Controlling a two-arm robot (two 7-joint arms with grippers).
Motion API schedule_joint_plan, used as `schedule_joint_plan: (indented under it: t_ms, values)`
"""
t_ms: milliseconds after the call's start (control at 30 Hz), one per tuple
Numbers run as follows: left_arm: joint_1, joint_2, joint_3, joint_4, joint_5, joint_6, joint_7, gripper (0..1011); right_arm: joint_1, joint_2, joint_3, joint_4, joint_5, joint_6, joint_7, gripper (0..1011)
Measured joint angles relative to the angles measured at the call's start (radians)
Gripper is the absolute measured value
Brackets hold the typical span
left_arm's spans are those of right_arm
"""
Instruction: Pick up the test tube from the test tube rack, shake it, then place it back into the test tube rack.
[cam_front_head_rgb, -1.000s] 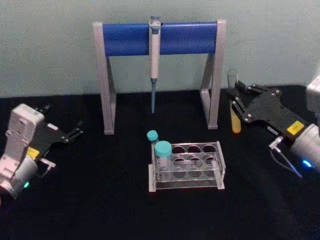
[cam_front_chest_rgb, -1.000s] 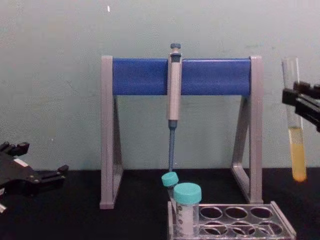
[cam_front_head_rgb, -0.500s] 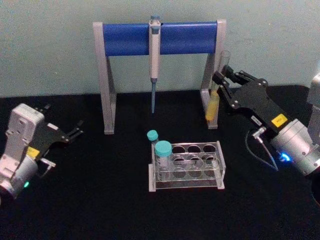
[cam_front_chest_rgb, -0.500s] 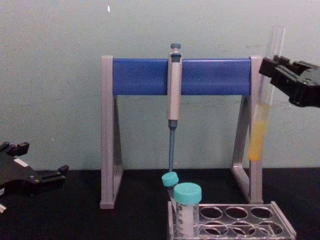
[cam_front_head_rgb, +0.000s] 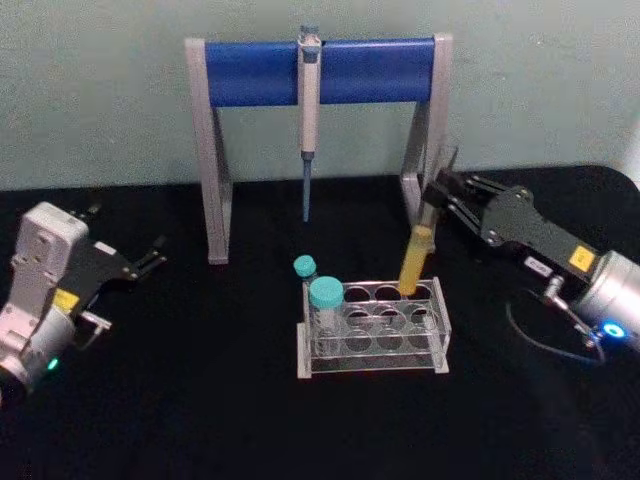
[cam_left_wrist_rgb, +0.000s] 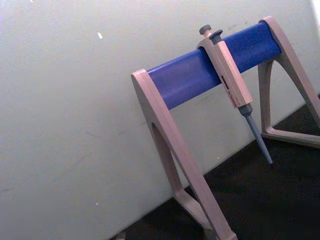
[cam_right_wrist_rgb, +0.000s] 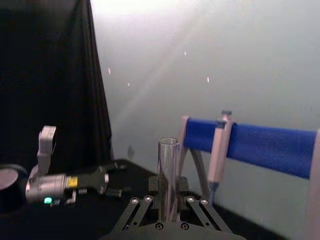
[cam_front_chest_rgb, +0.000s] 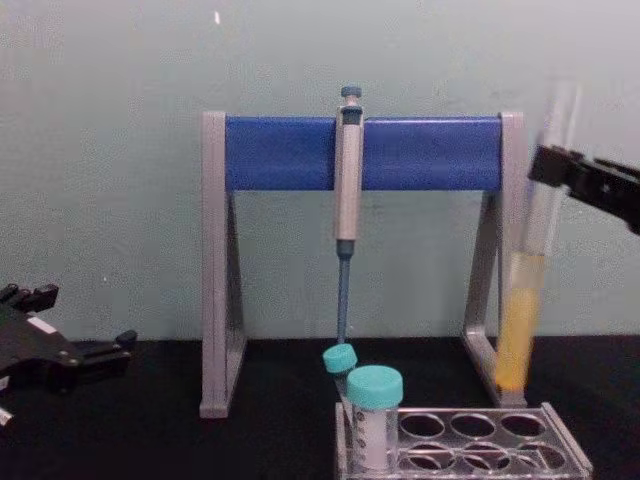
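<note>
Clamped near its open top in the right gripper (cam_front_head_rgb: 437, 190): long, clear glass test tube (cam_front_head_rgb: 417, 262) of yellow liquid, tilted, lower end just above a back-row hole at the right of the low clear plastic rack (cam_front_head_rgb: 400, 322). Likely needs righting before lowering. Left gripper (cam_front_head_rgb: 150, 262) parked far left.

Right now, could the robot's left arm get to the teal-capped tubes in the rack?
Probably yes. Bare black table lies between the left gripper and the teal-capped tubes at the test tube rack's left end; the right gripper holds the test tube over its right end.
</note>
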Motion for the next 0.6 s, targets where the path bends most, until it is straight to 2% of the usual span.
schedule_joint_plan:
  t_ms: [133, 233, 300, 333, 400, 433, 567, 600]
  values:
    - [0.0, 0.0, 0.0, 0.0, 0.0, 0.0, 0.0, 1001, -0.016, 0.052, 0.009, -0.016, 0.003, 0.008, 0.001, 214]
    - [0.0, 0.0, 0.0, 0.0, 0.0, 0.0, 0.0, 1001, -0.024, 0.074, 0.016, -0.025, -0.011, 0.0, -0.016, 214]
    - [0.0, 0.0, 0.0, 0.0, 0.0, 0.0, 0.0, 1001, -0.03, 0.093, 0.022, -0.031, -0.048, -0.023, -0.057, 214]
    - [0.0, 0.0, 0.0, 0.0, 0.0, 0.0, 0.0, 1001, -0.03, 0.093, 0.022, -0.031, -0.048, -0.023, -0.057, 214]
    - [0.0, 0.0, 0.0, 0.0, 0.0, 0.0, 0.0, 1001, -0.031, 0.1, 0.024, -0.034, -0.082, -0.041, -0.091, 214]
    - [0.0, 0.0, 0.0, 0.0, 0.0, 0.0, 0.0, 1001, -0.031, 0.1, 0.025, -0.034, -0.114, -0.056, -0.12, 214]
    - [0.0, 0.0, 0.0, 0.0, 0.0, 0.0, 0.0, 1001, -0.025, 0.089, 0.025, -0.027, -0.175, -0.079, -0.169, 214]
    - [0.0, 0.0, 0.0, 0.0, 0.0, 0.0, 0.0, 1001, -0.019, 0.078, 0.025, -0.021, -0.206, -0.09, -0.191, 214]
